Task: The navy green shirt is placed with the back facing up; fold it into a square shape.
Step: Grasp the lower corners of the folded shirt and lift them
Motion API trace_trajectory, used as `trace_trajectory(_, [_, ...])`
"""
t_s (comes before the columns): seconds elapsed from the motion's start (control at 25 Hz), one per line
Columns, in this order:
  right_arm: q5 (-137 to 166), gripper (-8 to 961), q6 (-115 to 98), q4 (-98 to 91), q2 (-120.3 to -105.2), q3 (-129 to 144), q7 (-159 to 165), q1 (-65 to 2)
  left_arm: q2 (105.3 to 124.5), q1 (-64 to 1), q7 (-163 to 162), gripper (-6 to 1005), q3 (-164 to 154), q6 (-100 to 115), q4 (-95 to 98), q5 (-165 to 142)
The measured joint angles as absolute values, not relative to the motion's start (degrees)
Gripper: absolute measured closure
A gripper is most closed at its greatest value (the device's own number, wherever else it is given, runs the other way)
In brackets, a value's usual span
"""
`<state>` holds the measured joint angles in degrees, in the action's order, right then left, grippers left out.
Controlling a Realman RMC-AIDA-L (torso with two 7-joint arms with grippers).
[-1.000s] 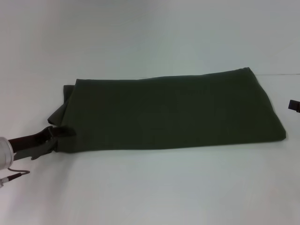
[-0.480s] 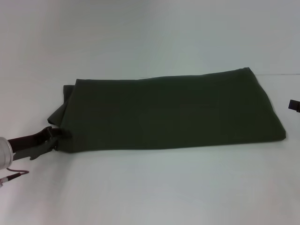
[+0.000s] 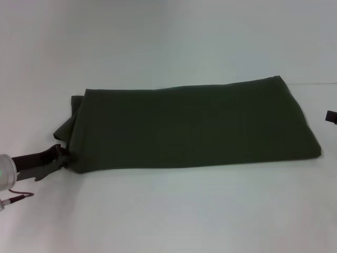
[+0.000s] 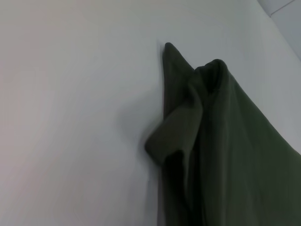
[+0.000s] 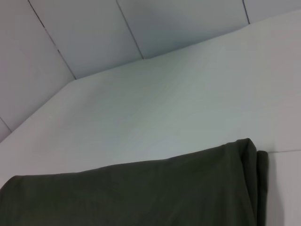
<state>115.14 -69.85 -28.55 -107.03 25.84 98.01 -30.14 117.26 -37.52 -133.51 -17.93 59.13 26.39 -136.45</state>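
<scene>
- Left gripper (image 3: pixel 62 156): dark, flat fingers, brownish-black on top with a grey-green underside.
- Left wrist (image 3: pixel 6 173): pale silver-white cylinder behind the fingers.
- Cable (image 3: pixel 16 197): thin, dark reddish, looping below the wrist.
- Right gripper (image 3: pixel 331 116): only a small black block shows.

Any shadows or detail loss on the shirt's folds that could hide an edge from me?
Head view: the navy green shirt reads as one flat dark mass, its layers barely separable. Left wrist view: deep shadow fills the bunched fold. Right wrist view: even light, stacked edges distinct.
</scene>
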Motion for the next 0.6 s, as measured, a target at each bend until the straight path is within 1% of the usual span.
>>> trace_trajectory(0.28, [115.2, 288, -69.7, -28.7, -106.63, 26.5, 101.1, -30.3, 117.24, -37.5, -133.5, 967, -17.9, 59.2, 26.5, -136.5])
trace_trajectory(0.32, [115.2, 288, -69.7, -28.8, -106.36, 27.2, 102.9, -30.5, 117.24, -37.5, -133.4, 973, -17.9, 59.2, 26.5, -136.5])
trace_trajectory(0.4, [115.2, 288, -69.9, -28.8, -105.41, 29.4, 107.5, -31.0, 117.24, -37.6, -133.3, 984, -17.9, 59.1, 26.5, -136.5])
trace_trajectory(0.52, [115.8, 289, -70.0, -28.8, -103.52, 35.1, 115.5, -32.4, 117.24, -37.6, -133.3, 995, -18.0, 59.0, 26.5, -136.5])
trace_trajectory(0.6, [117.6, 289, -69.6, -28.8, -102.73, 37.6, 119.6, -33.6, 117.24, -37.6, -133.2, 995, -18.0, 59.0, 26.5, -136.5])
